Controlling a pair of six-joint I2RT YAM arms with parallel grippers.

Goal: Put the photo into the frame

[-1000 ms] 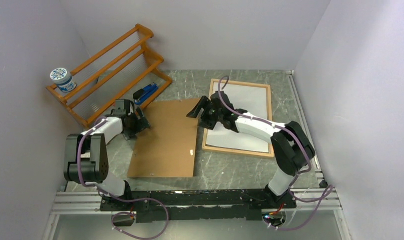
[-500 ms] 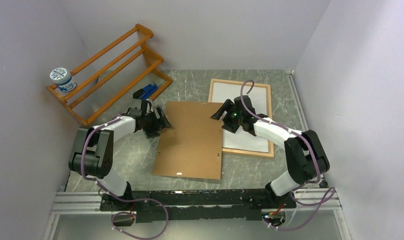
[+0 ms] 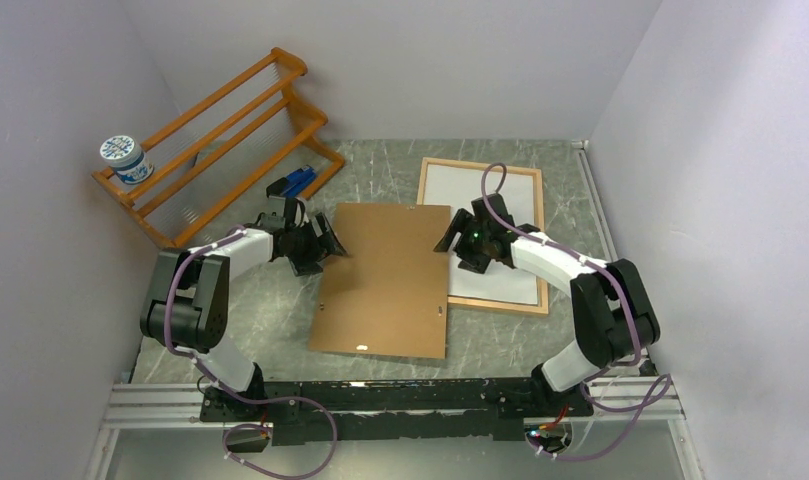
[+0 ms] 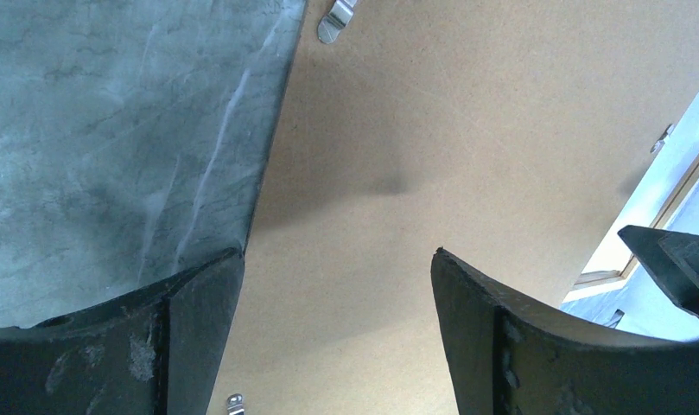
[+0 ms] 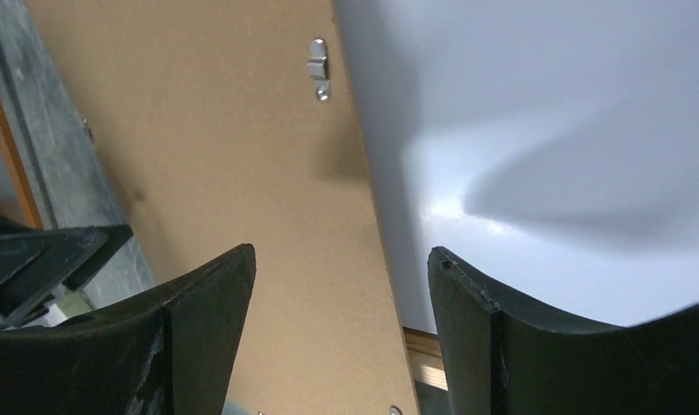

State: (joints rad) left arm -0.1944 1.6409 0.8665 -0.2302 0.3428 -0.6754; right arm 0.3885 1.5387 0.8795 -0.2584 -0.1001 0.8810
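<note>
Now: photo (image 3: 450, 190) lies white-back-up inside frame (image 3: 480, 164), backing board (image 3: 385, 280) overlapping left rail. I see left fingers (image 4: 181, 320), right fingers (image 5: 199, 320) spread, empty. Photo thin, floppy; I'd pinch free edge gently.

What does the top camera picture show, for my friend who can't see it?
A brown backing board lies on a grey table, its right edge overlapping a light-wood frame holding a white sheet. The left gripper and right gripper are open at the board's opposite sides. An orange rack stands back left.
</note>
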